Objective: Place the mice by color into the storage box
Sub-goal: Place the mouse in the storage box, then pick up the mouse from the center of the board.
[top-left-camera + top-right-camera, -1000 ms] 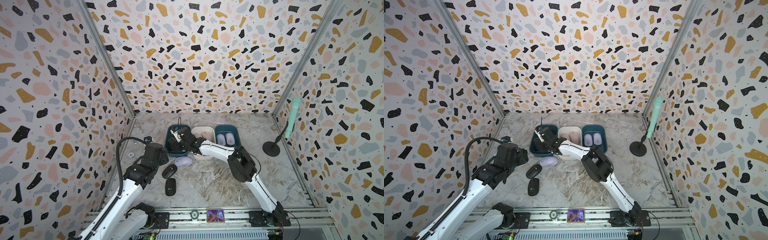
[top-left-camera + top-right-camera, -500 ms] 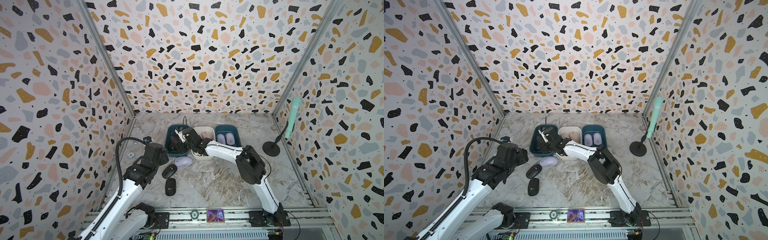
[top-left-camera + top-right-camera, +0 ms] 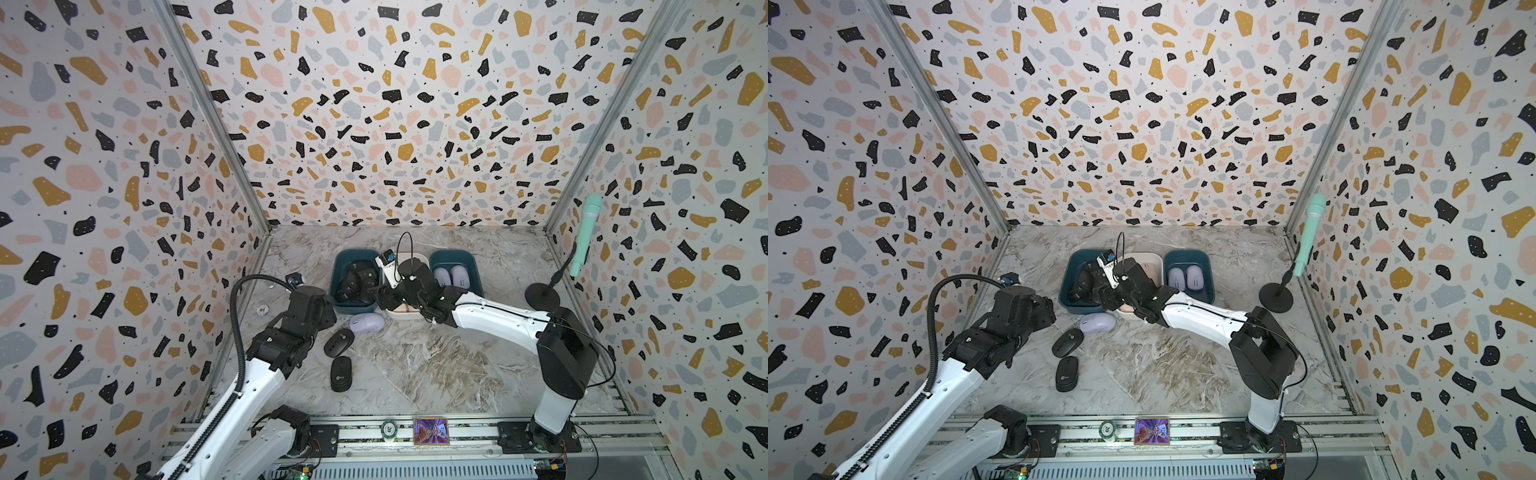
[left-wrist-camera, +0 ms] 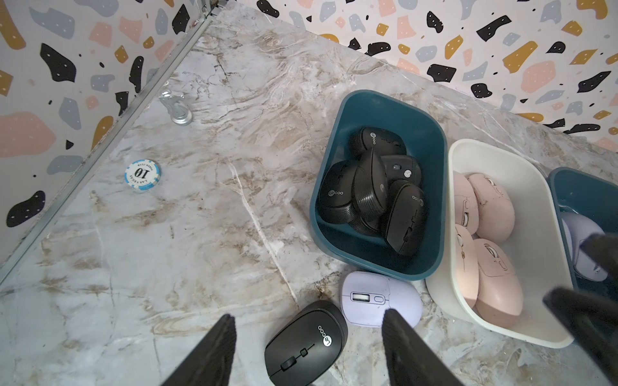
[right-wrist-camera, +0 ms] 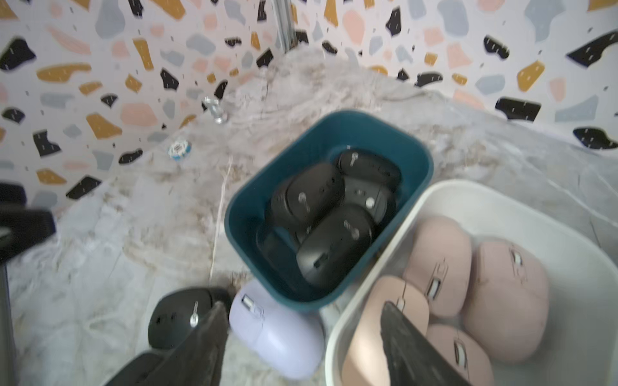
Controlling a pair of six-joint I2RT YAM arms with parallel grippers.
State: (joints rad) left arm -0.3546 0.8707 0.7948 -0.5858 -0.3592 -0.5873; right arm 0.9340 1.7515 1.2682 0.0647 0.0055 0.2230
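Colour sort well advanced on a marble tabletop (image 3: pixel 436 365), to judge by the count. Shows three storage bins (image 3: pixel 1185 255) set side by side along the far side, one colour to each: left teal bin (image 3: pixel 355 308) piled with black mice (image 4: pixel 371 190), white bin (image 4: pixel 538 214) holding four pink mice (image 4: pixel 491 207), right teal bin (image 3: pixel 455 255) holding two lavender mice (image 3: pixel 459 275). Leaves three strays out on the tabletop in front of the left teal bin: a lavender mouse (image 3: pixel 367 323) just beside that bin's near wall, a black mouse (image 3: pixel 338 342) just beside it to the near left, and a second black mouse (image 3: pixel 341 373) nearer again. Catches the right gripper (image 5: pixel 301 304) stretched in from the right across the white bin, jaws apart with nothing between, poised above the near ends of the left teal bin and the white bin, probably aimed at the lavender mouse, bound for the bin on that arm's own side. Finds the left gripper (image 4: pixel 307 315) likewise spread and empty, hanging over the black mouse; a sensible pairing, with the left teal bin on the same side. Calls next, by this reading, for a straight descent and a squeeze across a mouse's narrow flanks, given smooth, slippery-looking plastic. Near the left wall, a blue-and-white poker chip (image 4: pixel 142 175); by the right wall, a mint-green microphone (image 3: pixel 586 232) on a stand, well apart from the work.
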